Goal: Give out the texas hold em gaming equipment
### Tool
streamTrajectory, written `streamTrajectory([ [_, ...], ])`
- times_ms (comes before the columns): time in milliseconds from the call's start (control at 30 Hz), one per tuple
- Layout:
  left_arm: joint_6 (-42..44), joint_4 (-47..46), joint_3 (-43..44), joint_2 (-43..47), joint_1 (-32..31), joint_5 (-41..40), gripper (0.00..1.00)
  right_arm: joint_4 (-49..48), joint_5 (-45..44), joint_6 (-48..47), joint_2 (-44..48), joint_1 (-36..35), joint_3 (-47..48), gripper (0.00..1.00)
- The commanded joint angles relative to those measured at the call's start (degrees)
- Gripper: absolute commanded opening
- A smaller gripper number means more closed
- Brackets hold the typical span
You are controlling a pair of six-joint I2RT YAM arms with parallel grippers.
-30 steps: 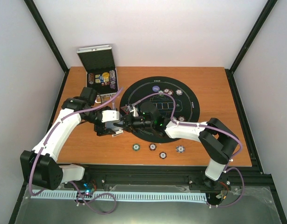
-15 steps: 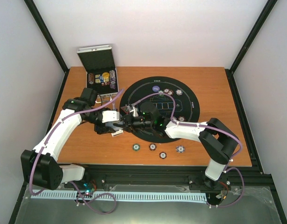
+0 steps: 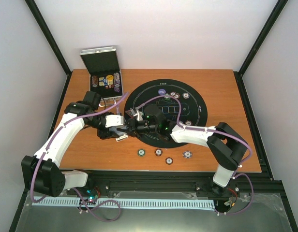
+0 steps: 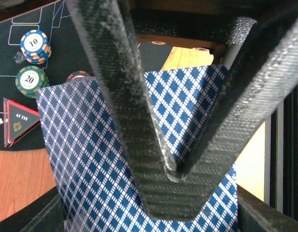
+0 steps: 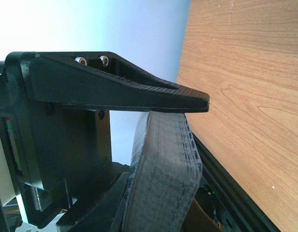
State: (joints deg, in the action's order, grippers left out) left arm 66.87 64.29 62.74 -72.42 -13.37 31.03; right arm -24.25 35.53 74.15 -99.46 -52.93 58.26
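Wooden bench point(image 3: 212, 150) under white walls, black round mat point(image 3: 197, 96) toward the far edge, open silver case point(image 3: 106, 82) in the far left corner.

Both arms meet left of centre, over the mat's near-left rim. The right gripper point(image 3: 134, 126) clamps the deck of playing cards point(image 5: 163, 159) between its jaws, edge-on in its wrist view. My guess is it serves as a holder so cards can be dealt off.

The left gripper point(image 4: 173, 183) has its jaws wide apart, on either side of the diamond-patterned deck. It is probably there to help hold the deck, but I cannot tell how firmly it grips.

Four poker chips point(image 3: 158, 152) lie in a loose row near the near edge, likely shared out. More chips point(image 4: 35, 46) and the red triangle marker point(image 4: 18, 121) sit on the mat.
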Motion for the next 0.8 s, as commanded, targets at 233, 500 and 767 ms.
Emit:
streamTrajectory([
  [233, 0.94, 3.41, 4.71, 3.42, -0.70, 5.84, 0.65, 14.11, -7.40, -4.61, -2.47, -0.16, -0.55, 0.03],
  [500, -1.02, 4.34, 7.25, 3.48, -0.70, 8.11, 0.65, 19.30, -11.39, -5.39, -2.32, 0.02, -1.93, 0.03],
  [767, -2.80, 4.18, 7.87, 4.91, -0.70, 9.91, 0.43, 20.08, -12.51, -5.89, -2.27, 0.49, -4.24, 0.03],
])
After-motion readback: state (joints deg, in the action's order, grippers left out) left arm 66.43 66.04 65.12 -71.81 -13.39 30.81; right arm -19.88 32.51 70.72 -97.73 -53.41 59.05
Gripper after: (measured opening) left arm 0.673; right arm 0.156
